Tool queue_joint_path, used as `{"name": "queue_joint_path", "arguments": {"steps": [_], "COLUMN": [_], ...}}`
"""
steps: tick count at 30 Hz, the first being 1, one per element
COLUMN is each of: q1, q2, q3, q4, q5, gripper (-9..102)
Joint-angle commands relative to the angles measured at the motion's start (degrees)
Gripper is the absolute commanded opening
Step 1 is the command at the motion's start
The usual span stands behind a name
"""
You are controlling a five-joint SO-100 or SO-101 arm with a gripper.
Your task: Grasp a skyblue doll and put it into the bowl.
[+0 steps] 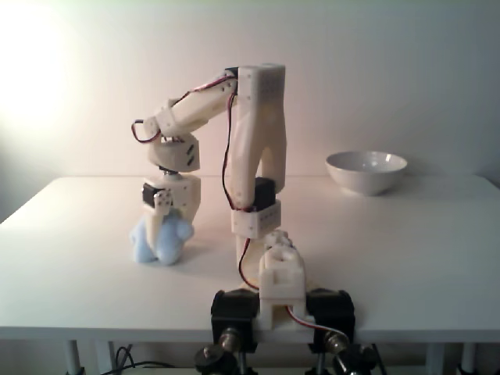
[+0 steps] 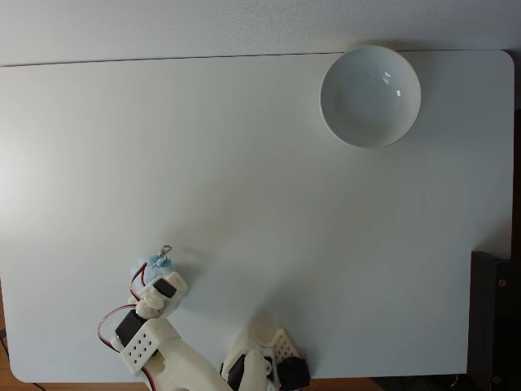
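Observation:
The skyblue doll (image 1: 173,241) is a small fluffy pale-blue plush resting on the white table at the left in a fixed view. From above, only part of the doll (image 2: 147,265) shows, with a small metal ring beside it. My gripper (image 1: 162,233) points straight down onto it. One finger (image 1: 161,220) runs down the doll's front, and the plush bulges out on both sides of it. From above, the gripper (image 2: 157,277) covers most of the doll. The white bowl (image 1: 366,171) stands empty at the back right, far from the gripper, and the bowl (image 2: 370,96) sits near the table's top right corner.
The arm's base (image 1: 279,301) is clamped at the front edge of the table (image 1: 406,250). A dark object (image 2: 496,318) stands past the table's right edge.

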Motion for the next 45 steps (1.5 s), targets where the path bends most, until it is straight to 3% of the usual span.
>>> {"name": "queue_joint_path", "arguments": {"steps": [1, 17, 31, 45], "q1": [0.44, 3.25, 24.96, 42.89], "q2": [0.18, 15.64, 22.50, 21.71], "q3": [-0.79, -0.79, -12.74, -24.70], "q4": [0.18, 0.62, 16.00, 16.70], "q5": [-0.53, -0.53, 0.44, 0.44], "gripper": [2, 1, 1, 1]}}
